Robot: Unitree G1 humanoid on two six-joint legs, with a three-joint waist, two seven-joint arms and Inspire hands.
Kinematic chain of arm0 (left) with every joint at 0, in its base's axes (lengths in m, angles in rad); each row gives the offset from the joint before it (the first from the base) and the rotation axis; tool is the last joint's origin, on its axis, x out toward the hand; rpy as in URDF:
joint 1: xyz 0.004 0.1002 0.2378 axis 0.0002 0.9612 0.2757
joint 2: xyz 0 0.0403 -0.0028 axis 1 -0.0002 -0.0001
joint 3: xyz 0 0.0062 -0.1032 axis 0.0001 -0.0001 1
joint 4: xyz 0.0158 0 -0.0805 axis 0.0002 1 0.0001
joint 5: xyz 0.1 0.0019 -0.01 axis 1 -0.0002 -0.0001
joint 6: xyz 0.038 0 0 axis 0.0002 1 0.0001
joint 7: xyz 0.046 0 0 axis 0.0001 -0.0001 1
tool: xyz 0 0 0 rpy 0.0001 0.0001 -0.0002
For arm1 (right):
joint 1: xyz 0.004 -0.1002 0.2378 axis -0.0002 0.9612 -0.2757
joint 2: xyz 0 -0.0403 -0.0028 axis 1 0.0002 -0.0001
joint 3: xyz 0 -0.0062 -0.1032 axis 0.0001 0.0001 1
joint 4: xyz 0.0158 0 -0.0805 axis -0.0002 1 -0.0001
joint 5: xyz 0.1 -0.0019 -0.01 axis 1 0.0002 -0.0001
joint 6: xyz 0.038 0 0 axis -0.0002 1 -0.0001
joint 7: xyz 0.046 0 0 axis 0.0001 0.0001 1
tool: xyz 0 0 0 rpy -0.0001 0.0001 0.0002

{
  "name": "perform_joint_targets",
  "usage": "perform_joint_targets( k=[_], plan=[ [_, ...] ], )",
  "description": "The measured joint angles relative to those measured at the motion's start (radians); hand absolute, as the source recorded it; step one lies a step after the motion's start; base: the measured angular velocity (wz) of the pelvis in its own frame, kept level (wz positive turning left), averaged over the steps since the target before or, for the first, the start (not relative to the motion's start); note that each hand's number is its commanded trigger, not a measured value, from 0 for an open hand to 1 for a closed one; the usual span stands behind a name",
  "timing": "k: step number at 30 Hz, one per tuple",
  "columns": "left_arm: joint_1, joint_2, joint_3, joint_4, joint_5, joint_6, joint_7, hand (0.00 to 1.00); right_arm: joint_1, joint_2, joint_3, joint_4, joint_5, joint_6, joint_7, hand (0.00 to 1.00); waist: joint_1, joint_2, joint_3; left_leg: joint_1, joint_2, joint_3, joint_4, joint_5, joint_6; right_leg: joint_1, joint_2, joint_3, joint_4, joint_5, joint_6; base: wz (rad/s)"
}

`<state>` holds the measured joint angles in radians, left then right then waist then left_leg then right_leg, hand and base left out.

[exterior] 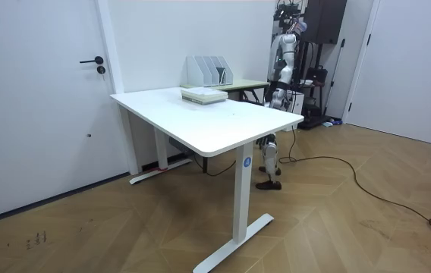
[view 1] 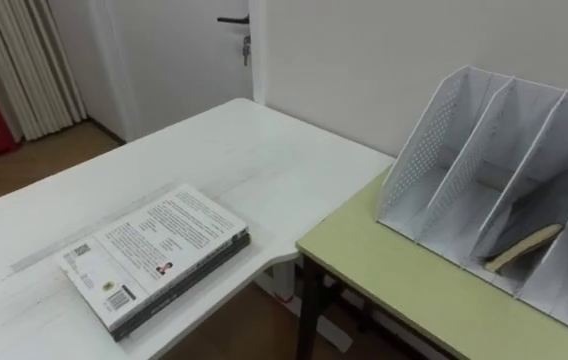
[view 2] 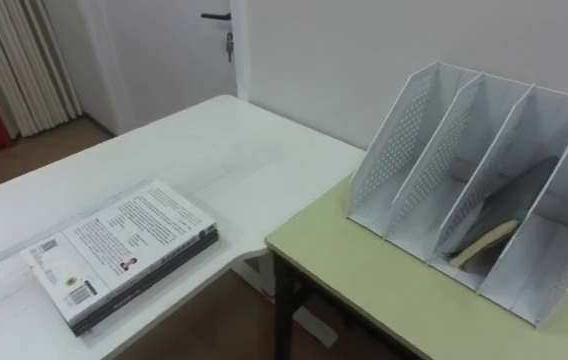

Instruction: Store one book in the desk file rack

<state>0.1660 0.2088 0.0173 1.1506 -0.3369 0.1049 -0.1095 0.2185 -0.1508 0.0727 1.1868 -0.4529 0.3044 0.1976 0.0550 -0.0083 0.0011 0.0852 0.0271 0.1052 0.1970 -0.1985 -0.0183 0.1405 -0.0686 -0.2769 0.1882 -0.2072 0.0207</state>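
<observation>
Fingers' state cannot be told; best pinch the white paperback book [view 1: 154, 250] at lower left by its spine, standing it in an empty slot of the white perforated-metal file rack [view 1: 426, 140] at right.

You have bright, even indoor light across the whole scene, with no hard beams and no harsh glare. The long white surface [view 1: 214, 150] takes it flat and shows only a faint pale sheen along its top. The stack of books [view 1: 154, 250], white printed cover uppermost, throws a thin dark shadow along its near edge. Inside the white perforated-metal file rack [view 1: 429, 140] the compartments turn grey, and the dark leaning book [view 1: 549, 210] sits in shade. In the room view the herringbone wood floor [exterior: 337, 205] carries a soft gloss, with a weak shadow beneath the surface.
</observation>
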Motion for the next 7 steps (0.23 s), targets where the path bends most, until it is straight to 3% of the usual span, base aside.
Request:
perform_joint_targets(
  k=[3,7],
  plan=[
    [0.014,-0.003,0.003,-0.011,0.005,-0.003,0.001,0.00,-0.014,0.002,-0.032,0.034,0.153,-0.003,-0.059,0.00,-0.023,0.004,0.0007,0.004,-0.003,0.001,-0.002,0.000,0.000,0.003,-0.003,-0.001,-0.002,-0.001,0.002,0.01],
    [0.020,-0.021,0.051,-0.011,0.027,-0.004,0.010,0.00,-0.023,0.002,-0.061,0.059,0.272,-0.015,-0.097,0.00,-0.028,0.007,0.0013,0.016,-0.004,0.004,-0.011,0.000,0.000,0.004,-0.003,0.002,-0.007,-0.004,0.004,-0.03]
  ],
)
